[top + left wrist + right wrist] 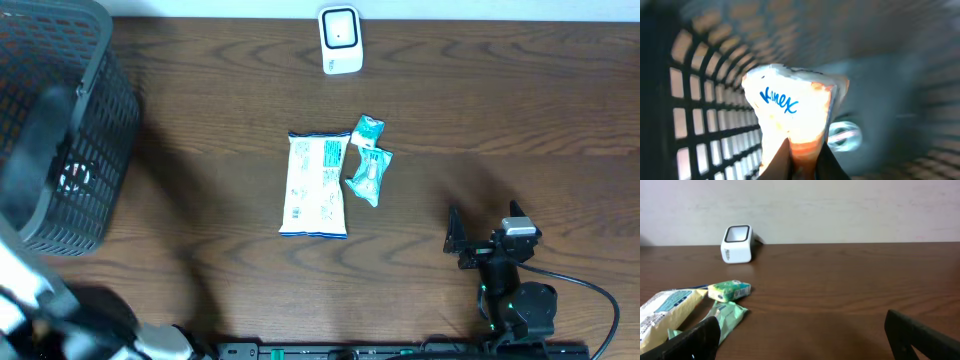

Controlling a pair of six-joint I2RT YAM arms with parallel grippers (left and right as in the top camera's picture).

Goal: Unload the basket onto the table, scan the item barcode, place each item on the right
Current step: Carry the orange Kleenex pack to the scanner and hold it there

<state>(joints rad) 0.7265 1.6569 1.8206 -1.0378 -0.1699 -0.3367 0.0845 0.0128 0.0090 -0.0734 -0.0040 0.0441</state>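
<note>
Overhead straight down on table (500,120); left wrist close inside basket (690,100); right wrist low toward scanner (737,244), also overhead.

White tissue pack (790,115) is showing blue lettering; basket (100,150) is showing dark grey grid mesh. White scanner (340,42) and teal packets (368,176) are contrasting with brown wood-grain table (500,110).

My overhead view is evenly lit and sharp at centre, though soft shadows darken the dark brown wooden worktop (480,100) beside the grey plastic mesh basket (100,150), where my left arm (35,140) smears into blur. My left wrist view is dim and streaked; the white Kleenex tissue pack (790,110) glares orange-white. My right wrist view is clear, but the fingers (925,337) of my right claw (800,335) are out of focus.
</note>
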